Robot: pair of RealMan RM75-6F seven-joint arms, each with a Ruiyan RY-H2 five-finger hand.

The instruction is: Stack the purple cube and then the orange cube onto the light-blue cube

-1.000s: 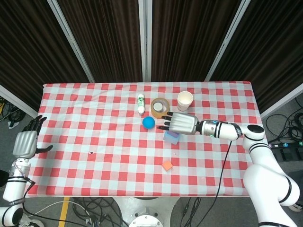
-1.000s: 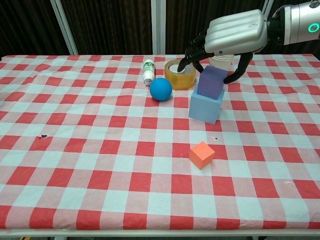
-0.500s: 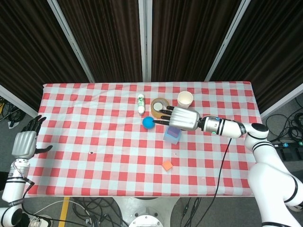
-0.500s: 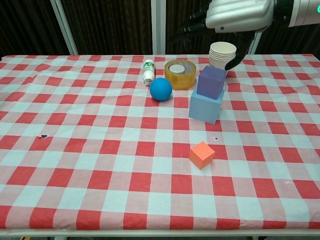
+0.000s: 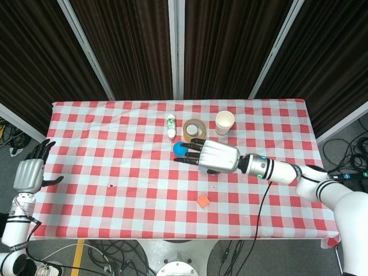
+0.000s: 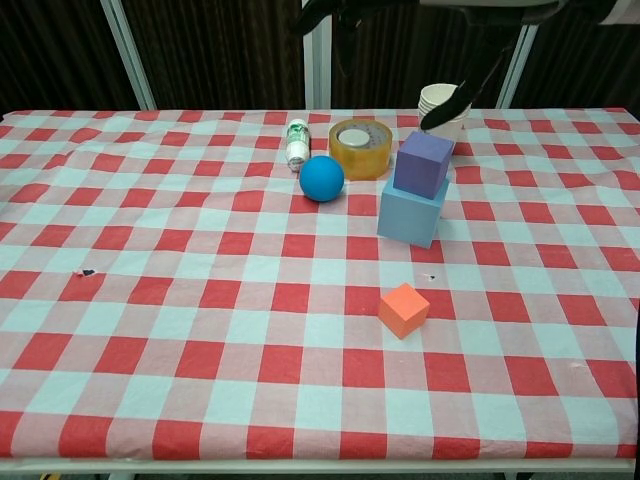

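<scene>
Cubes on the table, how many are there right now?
3: the purple cube sits on the light-blue cube; the orange cube lies alone nearer the front edge.

1. Cubes: 3, i.e. purple (image 6: 423, 163), blue (image 6: 411, 211), orange (image 6: 404, 309).
2. Ball (image 6: 322, 178): 1.
3. Tape roll (image 6: 359, 147): 1.
4. Cup (image 6: 442, 104): 1 seen, poss. a nested stack.
5. Bottle (image 6: 296, 143): 1.
6. Hands: 2, left (image 5: 30, 173), right (image 5: 213, 156).
</scene>
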